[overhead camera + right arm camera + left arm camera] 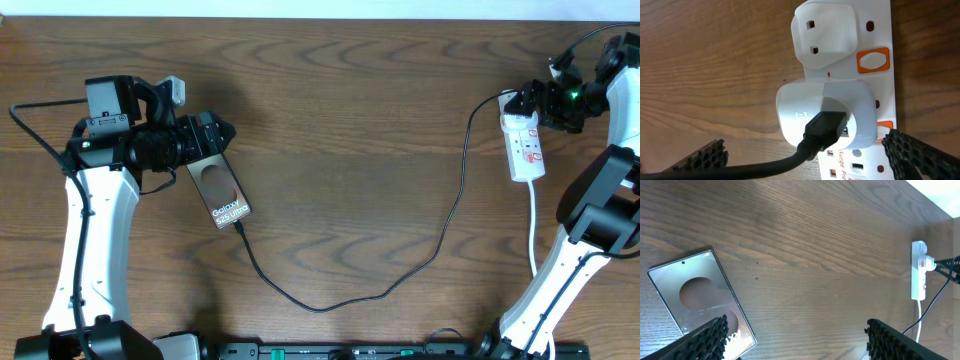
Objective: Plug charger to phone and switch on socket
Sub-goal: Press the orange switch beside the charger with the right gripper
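The phone (226,196) lies flat on the wood table with its "Galaxy" lettering up; it also shows in the left wrist view (692,294). My left gripper (221,132) is open and empty (797,341), above the phone's far end. The black charger cable (322,306) meets the phone's near end, loops across the table and rises to a white adapter (826,116) plugged into the socket strip (526,148). My right gripper (538,100) is open (810,161), straddling the adapter and cable plug without touching. An orange switch (873,60) sits beside a white plug (825,35).
The strip's white cord (533,225) runs down toward the right arm's base. The strip also shows far off in the left wrist view (918,270). The table's back edge is just beyond the strip. Open wood lies between the two arms.
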Action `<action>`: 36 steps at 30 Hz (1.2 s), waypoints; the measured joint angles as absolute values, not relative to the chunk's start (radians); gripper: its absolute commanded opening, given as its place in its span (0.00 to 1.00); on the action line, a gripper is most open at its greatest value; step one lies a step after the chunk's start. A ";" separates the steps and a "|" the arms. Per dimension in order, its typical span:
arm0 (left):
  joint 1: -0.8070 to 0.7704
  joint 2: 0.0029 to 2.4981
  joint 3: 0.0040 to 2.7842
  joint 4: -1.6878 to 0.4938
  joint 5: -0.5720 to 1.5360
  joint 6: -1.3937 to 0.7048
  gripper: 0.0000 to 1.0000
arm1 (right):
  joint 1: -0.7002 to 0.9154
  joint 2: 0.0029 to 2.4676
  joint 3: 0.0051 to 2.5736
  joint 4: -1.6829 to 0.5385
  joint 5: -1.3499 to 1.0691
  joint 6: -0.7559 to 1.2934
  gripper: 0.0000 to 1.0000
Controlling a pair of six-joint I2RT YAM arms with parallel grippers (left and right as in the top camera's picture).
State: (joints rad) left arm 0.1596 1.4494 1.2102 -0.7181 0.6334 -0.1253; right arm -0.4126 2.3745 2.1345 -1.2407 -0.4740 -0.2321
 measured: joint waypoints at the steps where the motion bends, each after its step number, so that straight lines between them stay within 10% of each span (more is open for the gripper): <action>1: 0.160 1.449 1.210 -0.722 0.633 -0.125 0.87 | -0.413 2.374 2.135 -1.242 -0.474 -0.229 0.99; 36: 0.160 1.449 1.210 -0.725 0.633 -0.125 0.87 | -0.414 2.362 2.011 -1.155 -0.496 -0.205 0.99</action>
State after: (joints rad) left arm 0.1596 1.4494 1.2102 -0.7250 0.6334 -0.1249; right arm -0.4145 2.3619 2.0109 -1.1549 -0.4957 -0.2054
